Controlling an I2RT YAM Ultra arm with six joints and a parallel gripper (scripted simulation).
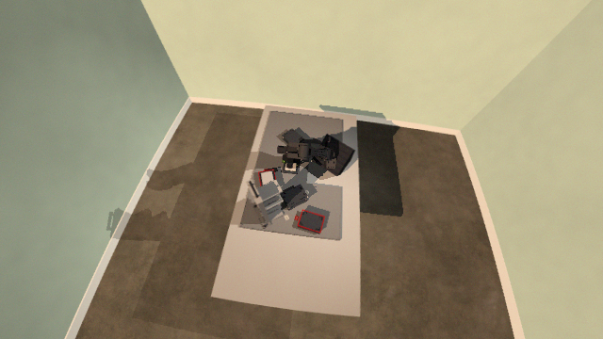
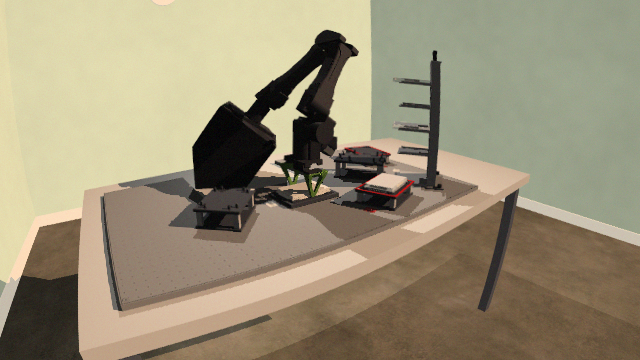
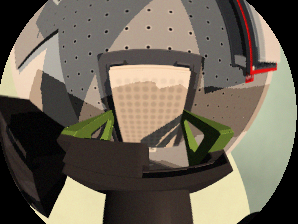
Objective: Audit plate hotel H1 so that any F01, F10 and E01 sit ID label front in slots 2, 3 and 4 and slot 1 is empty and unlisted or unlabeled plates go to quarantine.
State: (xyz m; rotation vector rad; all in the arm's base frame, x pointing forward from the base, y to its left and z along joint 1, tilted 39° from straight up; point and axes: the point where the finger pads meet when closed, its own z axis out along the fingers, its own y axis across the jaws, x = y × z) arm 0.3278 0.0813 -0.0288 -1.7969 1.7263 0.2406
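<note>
pincer (image 2: pixel 303 184) green | plate (image 3: pixel 148 99) cream, dotted | nest rim (image 2: pixel 385 192) red | arm (image 2: pixel 310 75) black

Matt grey perforated deck plate (image 2: pixel 165 250); smooth, matt black arm (image 2: pixel 320 90)

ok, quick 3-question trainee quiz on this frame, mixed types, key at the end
1. True or false: the gripper is shut on the pale plate.
2. The quarantine nest nearest the hotel mast holds: A) nothing B) a pale plate C) a dark plate.
3. Fill in: the green fingers stand on either ____ of the plate on the low nest.

Key:
1. False; the fingers are wide open, straddling it.
2. B.
3. side.
</note>
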